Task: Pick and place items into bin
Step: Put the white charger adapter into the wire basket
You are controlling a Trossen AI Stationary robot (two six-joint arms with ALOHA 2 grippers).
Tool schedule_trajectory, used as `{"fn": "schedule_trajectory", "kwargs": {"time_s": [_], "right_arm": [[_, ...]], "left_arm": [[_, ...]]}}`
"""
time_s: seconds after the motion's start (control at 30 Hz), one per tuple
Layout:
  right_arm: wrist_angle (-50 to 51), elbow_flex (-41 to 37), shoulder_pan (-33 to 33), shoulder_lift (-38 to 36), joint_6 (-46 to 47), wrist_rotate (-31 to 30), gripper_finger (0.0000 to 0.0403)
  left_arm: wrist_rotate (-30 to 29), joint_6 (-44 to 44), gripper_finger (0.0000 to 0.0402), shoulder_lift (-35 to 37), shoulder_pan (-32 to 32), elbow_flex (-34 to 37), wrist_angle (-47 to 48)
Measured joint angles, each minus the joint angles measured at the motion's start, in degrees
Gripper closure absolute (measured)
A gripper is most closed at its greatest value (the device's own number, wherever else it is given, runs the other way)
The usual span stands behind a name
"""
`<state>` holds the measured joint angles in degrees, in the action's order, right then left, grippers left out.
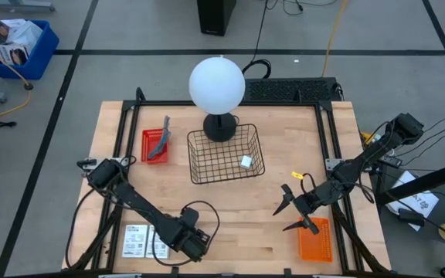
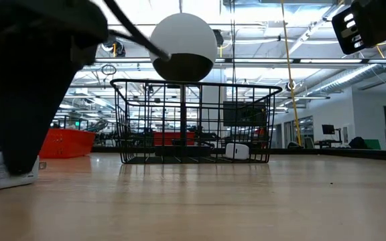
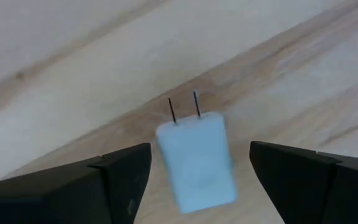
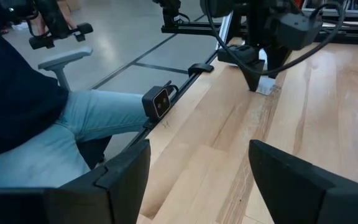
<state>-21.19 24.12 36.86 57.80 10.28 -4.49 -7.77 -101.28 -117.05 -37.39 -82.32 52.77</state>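
From above, the left gripper sits near the tabletop's front edge beside two cards; a white block lies in the wire bin. The right gripper waits, open, toward the right. Left wrist view: part-open jaws straddle a white plug adapter, empty. Its tilt could make closing jaws push it aside.

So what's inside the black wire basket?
One small white block lies on the floor of the wire basket, near one side. The rest looks bare. The lamp's black base stands just behind the basket, not in it. Nothing there is covered.
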Motion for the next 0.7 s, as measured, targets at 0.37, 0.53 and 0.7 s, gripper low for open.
{"fn": "schedule_trajectory", "kwargs": {"time_s": [0.37,0.53,0.7], "right_arm": [[-0.4,0.0,0.0,0.0,0.0,0.0,0.0138],[-0.4,0.0,0.0,0.0,0.0,-0.1,0.0138],[-0.4,0.0,0.0,0.0,0.0,-0.1,0.0138]], "left_arm": [[1.1,-0.6,0.0164,0.2,0.0,2.1,-4.0],[1.5,-0.4,0.0228,0.2,0.0,2.1,-4.0],[-0.6,1.0,0.0247,0.2,0.2,2.1,-4.7]]}}
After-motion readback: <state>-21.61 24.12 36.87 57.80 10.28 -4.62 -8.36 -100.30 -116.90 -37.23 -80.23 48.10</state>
